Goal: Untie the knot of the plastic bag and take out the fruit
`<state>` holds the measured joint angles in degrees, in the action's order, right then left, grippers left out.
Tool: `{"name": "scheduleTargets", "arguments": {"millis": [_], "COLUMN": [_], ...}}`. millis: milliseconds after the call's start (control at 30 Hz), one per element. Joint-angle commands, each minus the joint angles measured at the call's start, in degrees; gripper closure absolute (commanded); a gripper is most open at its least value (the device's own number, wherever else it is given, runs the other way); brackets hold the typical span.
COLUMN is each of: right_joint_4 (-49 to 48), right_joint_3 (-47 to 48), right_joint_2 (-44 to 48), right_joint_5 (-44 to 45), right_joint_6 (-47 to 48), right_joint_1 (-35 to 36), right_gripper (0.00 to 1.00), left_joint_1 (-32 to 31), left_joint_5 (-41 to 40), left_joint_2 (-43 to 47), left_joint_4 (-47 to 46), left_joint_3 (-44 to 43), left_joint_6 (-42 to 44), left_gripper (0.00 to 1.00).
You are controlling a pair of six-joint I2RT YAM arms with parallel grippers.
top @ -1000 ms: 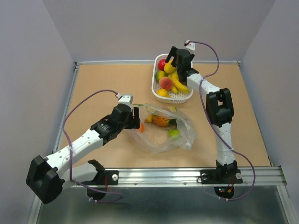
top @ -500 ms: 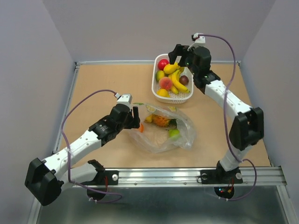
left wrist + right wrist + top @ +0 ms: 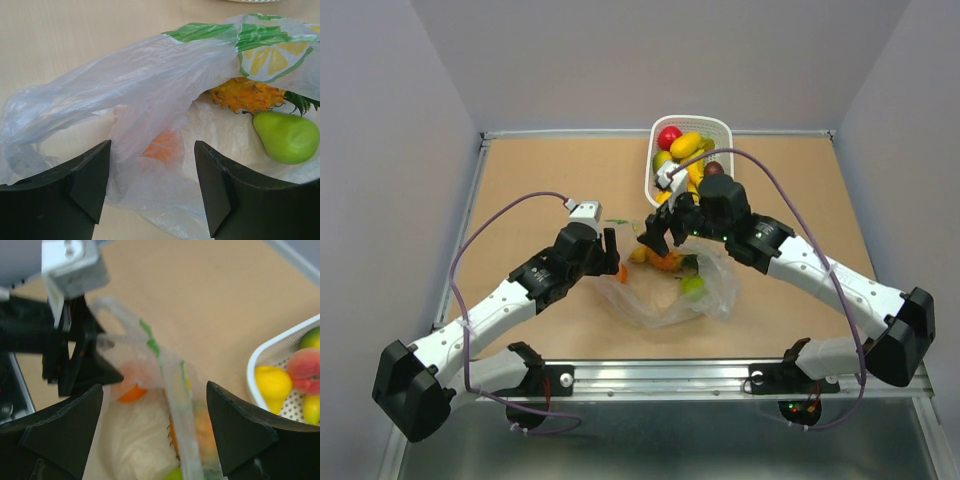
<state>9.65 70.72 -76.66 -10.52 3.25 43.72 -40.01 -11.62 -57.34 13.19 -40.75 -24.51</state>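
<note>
The plastic bag [image 3: 670, 292] lies crumpled on the tan table [image 3: 540, 170], near the middle, just in front of the white slotted basket [image 3: 651, 172]. The marking on its clear film is a print of green leaf shapes and yellow citrus slices edged in green [image 3: 265, 55].

The left gripper [image 3: 614, 252] sits low at the bag's left end with its jaws apart. In the left wrist view a loose fold of film runs between the two fingers, unpinched, and the orange [image 3: 162, 149] shows through it in the gap. The small pineapple [image 3: 245, 95] and a green pear [image 3: 287, 137] lie deeper in the bag, off to the right.

The right gripper [image 3: 656, 238] hangs over the bag's far edge, jaws wide. In its own view the printed rim of the bag [image 3: 172, 385] lies below, between the fingers. The basket holds a red apple [image 3: 669, 137] and bananas [image 3: 686, 147].
</note>
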Motion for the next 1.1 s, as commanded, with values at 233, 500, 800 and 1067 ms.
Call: {"name": "scheduleTargets", "arguments": {"millis": [233,500,800,1067], "right_joint_4": [20.23,25.41,31.83,35.43], "right_joint_3": [-3.57,-5.77,-8.66,-11.39], "right_joint_2": [-1.03,-5.42,-10.78,-13.07], "right_joint_5": [4.44,13.06,26.33,33.46], "right_joint_6": [0.99,-8.33,-24.84,-33.82], "right_joint_1": [9.97,10.5,10.42,10.42], "right_gripper": [0.22,0.33,0.34,0.3], "left_joint_1": [0.55,0.55,0.46,0.46], "left_joint_5": [-0.34,0.28,2.83,3.0], "left_joint_2": [1.44,1.62,2.15,1.79], "left_joint_4": [-0.45,-0.53,-1.76,-1.76], "left_joint_3": [0.23,0.67,0.94,0.76], "left_joint_6": [-0.18,-0.01,-0.18,0.25], "left_gripper": [0.24,0.24,0.24,0.24]}}
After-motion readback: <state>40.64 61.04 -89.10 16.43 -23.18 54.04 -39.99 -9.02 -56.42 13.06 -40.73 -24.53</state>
